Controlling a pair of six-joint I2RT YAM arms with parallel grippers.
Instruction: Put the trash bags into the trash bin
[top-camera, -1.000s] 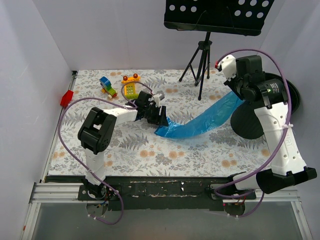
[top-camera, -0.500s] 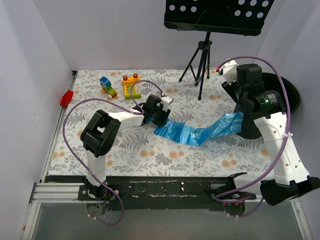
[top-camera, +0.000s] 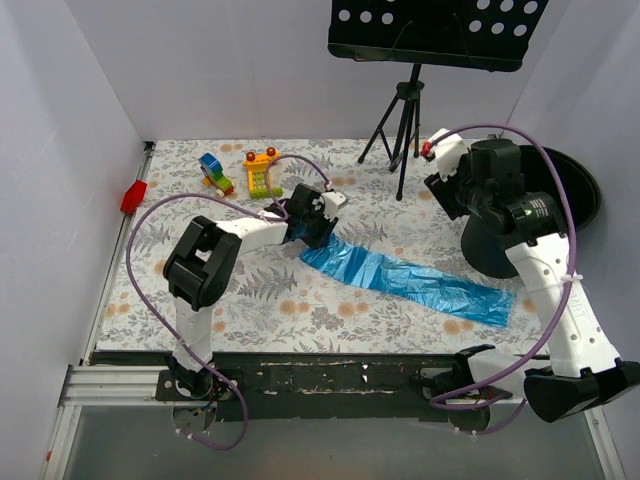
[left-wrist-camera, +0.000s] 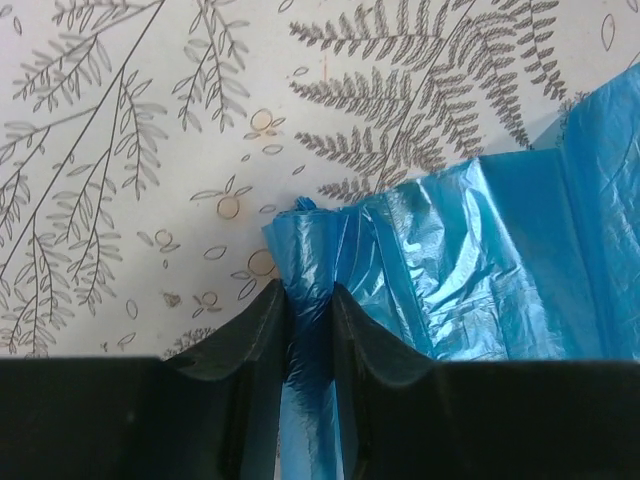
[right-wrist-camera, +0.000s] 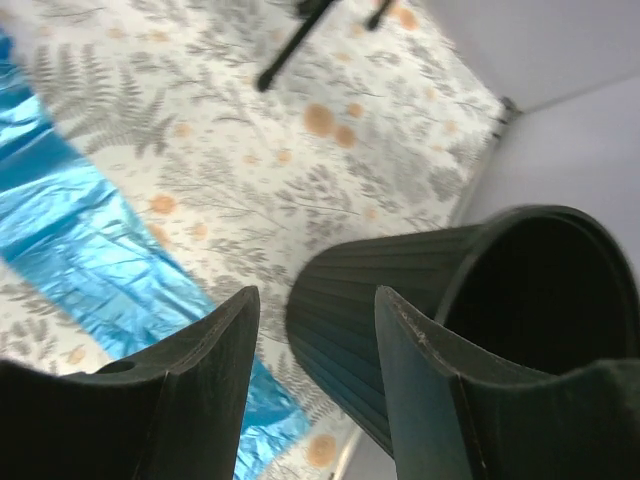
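The trash bag (top-camera: 410, 280) is a long bright-blue film strip lying flat on the fern-print table, from the middle toward the front right. My left gripper (top-camera: 315, 215) is at its left end. In the left wrist view the jaws (left-wrist-camera: 310, 295) are pinched on a bunched fold of the trash bag (left-wrist-camera: 480, 270). The black trash bin (top-camera: 575, 185) stands at the right edge, partly hidden by my right arm. My right gripper (top-camera: 440, 170) hangs above the table beside it. Its jaws (right-wrist-camera: 315, 300) stand open and empty over the bin's ribbed wall (right-wrist-camera: 400, 330) and the bag (right-wrist-camera: 80, 240).
A black perforated music stand (top-camera: 430, 30) on a tripod (top-camera: 400, 120) stands at the back. Coloured toy blocks (top-camera: 215, 172) and a yellow toy (top-camera: 262, 172) sit at the back left. A red item (top-camera: 132, 196) is at the left wall.
My right gripper opened and let go of the bag's right end, which dropped from mid-air flat onto the table. My left gripper closed on the bag's left end.
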